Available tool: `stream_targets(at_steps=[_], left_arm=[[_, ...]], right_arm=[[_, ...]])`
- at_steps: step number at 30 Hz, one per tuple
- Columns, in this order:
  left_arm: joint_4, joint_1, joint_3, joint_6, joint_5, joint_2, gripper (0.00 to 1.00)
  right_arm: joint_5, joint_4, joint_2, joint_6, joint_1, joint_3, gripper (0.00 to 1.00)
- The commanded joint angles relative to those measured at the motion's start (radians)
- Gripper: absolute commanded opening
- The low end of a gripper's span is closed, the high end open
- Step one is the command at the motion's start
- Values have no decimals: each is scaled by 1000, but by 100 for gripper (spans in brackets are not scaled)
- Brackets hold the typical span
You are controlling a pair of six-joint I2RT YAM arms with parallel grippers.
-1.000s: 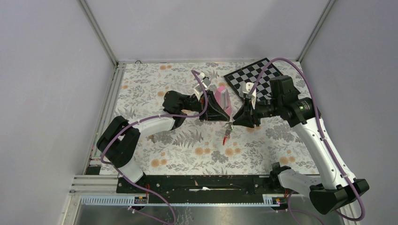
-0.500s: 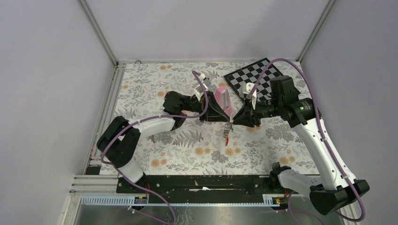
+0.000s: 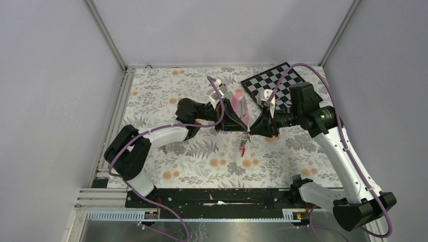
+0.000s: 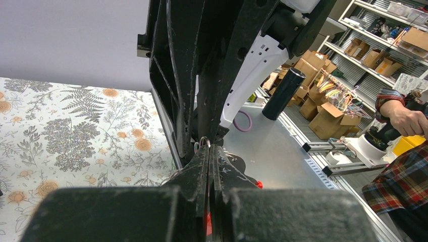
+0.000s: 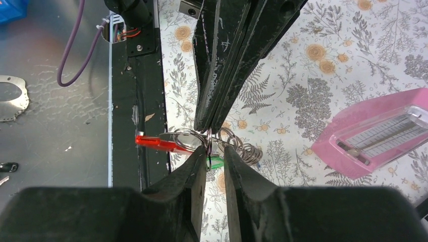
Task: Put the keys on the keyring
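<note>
The keyring [image 5: 184,136] shows as a bunch of thin silver wire rings, held above the floral table. My left gripper [image 4: 209,148] is shut on one ring [image 4: 204,141], and its black fingers [image 5: 222,65] come down to the bunch in the right wrist view. A red key [image 5: 154,142] sticks out sideways from the rings and hangs down in the top view [image 3: 243,147]. A green key [image 5: 217,161] shows just under the rings. My right gripper [image 5: 209,151] faces the left one, with its jaws a narrow gap apart and a ring wire between them.
A pink pyramid-shaped object [image 3: 240,107] stands just behind the two grippers. A checkerboard [image 3: 275,80] lies at the back right. A coil of more silver rings [image 5: 247,151] hangs beside the right fingers. The black base rail [image 3: 212,196] runs along the near edge.
My right gripper's jaws have narrowed round the ring. The red key has stayed at about the same height. The left arm has not moved.
</note>
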Motion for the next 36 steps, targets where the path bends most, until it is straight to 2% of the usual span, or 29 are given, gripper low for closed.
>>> stream_targets(at_steps=[1,8,11,16,19,22,28,32,36], left_arm=[[65,-8,6,6,-32,-15,0],[66,-8,3,6,-32,-16,0],[66,-8,1,9,-33,-15,0],[57,-8,-3,27,-25,-19,0],[14,-5,-1,72,-9,-27,0],[-112,5,23,171,25,-41,2],[-527,16,171,424,78,-35,28],[-783,16,257,591,55,-8,35],[-780,15,268,593,52,16,38]], right_arm=[[-31,42,-1,24,-2,-14,26],[-33,54,-1,38,-4,-16,23],[-37,61,-2,49,-4,-14,17],[-32,57,-3,51,-5,-4,1],[1,27,-4,31,-5,17,0],[69,-36,6,-1,-4,47,0],[226,-202,58,-80,13,148,0],[321,-306,104,-139,26,231,0],[424,-419,156,-191,63,315,0]])
